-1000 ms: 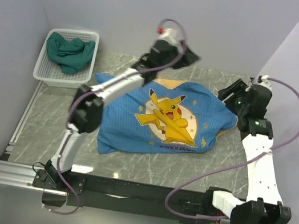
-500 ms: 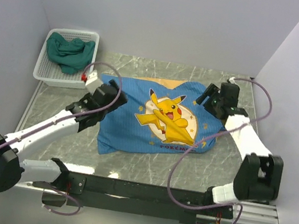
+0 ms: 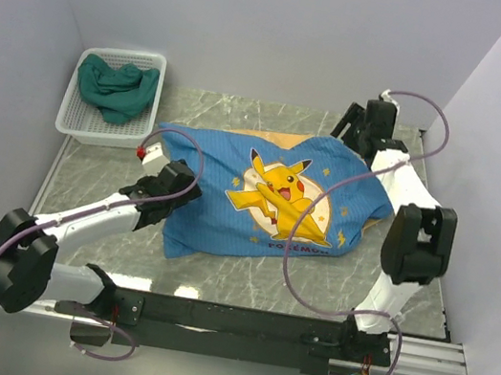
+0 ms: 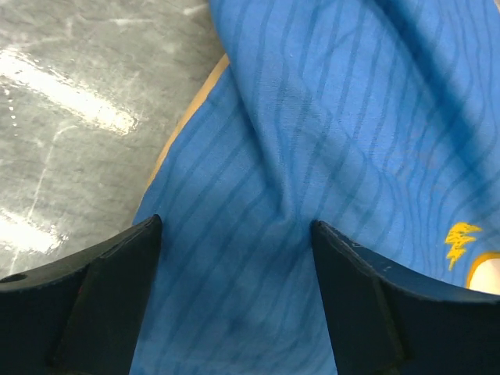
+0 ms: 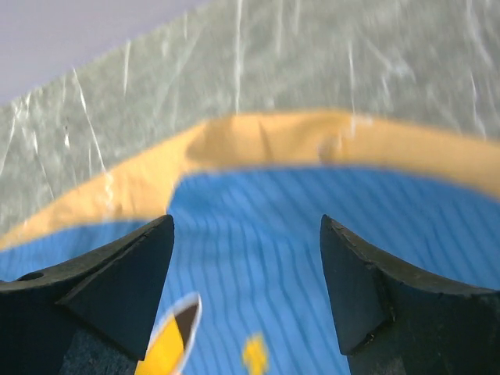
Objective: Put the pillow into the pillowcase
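Observation:
The pillowcase (image 3: 268, 200) lies puffed in the middle of the table, blue striped with a yellow cartoon print, its mustard-yellow inside showing along the far edge (image 3: 274, 137). No cream-white pillow is in view. My left gripper (image 3: 176, 196) is open and low at the case's left edge; the left wrist view shows blue striped fabric (image 4: 312, 156) between and beyond the jaws. My right gripper (image 3: 350, 127) is open above the case's far right corner; the right wrist view shows blue fabric (image 5: 312, 234) and the yellow rim (image 5: 266, 141) ahead.
A white basket (image 3: 151, 61) holding a green cloth (image 3: 115, 86) stands at the back left. Walls close in at the back and both sides. Bare marble table (image 3: 244, 279) lies in front of the case.
My left arm swung down from the far side to the case's left edge. My right arm moved from the right side up toward the far right corner.

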Robot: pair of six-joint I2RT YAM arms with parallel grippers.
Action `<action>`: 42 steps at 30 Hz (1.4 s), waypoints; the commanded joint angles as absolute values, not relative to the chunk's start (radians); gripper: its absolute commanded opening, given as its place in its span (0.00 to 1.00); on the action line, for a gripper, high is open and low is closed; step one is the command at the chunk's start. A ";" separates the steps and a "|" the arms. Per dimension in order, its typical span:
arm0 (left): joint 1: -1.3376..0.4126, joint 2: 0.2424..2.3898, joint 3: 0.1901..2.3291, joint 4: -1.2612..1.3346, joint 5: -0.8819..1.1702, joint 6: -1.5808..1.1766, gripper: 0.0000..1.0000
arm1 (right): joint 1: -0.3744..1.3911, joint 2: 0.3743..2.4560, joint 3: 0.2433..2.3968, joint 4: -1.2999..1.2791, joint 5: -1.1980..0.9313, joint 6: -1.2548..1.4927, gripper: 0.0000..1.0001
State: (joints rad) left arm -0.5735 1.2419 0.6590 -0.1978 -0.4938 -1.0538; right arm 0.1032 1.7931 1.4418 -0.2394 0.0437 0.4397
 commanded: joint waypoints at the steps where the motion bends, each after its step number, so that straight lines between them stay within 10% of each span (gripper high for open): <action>1: -0.565 1.269 0.647 -0.118 -0.442 -1.035 0.81 | 0.110 1.942 1.607 -0.261 0.068 0.370 0.81; 11: -0.565 1.003 0.500 -0.265 -0.459 -1.145 0.91 | 0.114 2.109 1.720 -0.298 -0.084 0.247 0.72; 18: -0.569 0.934 0.338 -0.192 -0.362 -1.218 0.79 | 0.106 2.171 1.782 -0.374 -0.071 0.264 0.18; 21: -0.595 0.943 0.298 -0.125 -0.318 -1.212 0.73 | 0.104 2.184 1.801 -0.414 -0.066 0.273 0.10; 42: -0.801 0.985 0.301 -0.332 -0.394 -1.338 0.55 | 0.066 2.189 1.853 -0.460 -0.092 0.305 0.02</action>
State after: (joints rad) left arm -0.7704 0.8906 0.2977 -0.3244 -0.3927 -1.3045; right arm 0.0757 2.1754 1.7859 -0.4526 -0.0799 0.2985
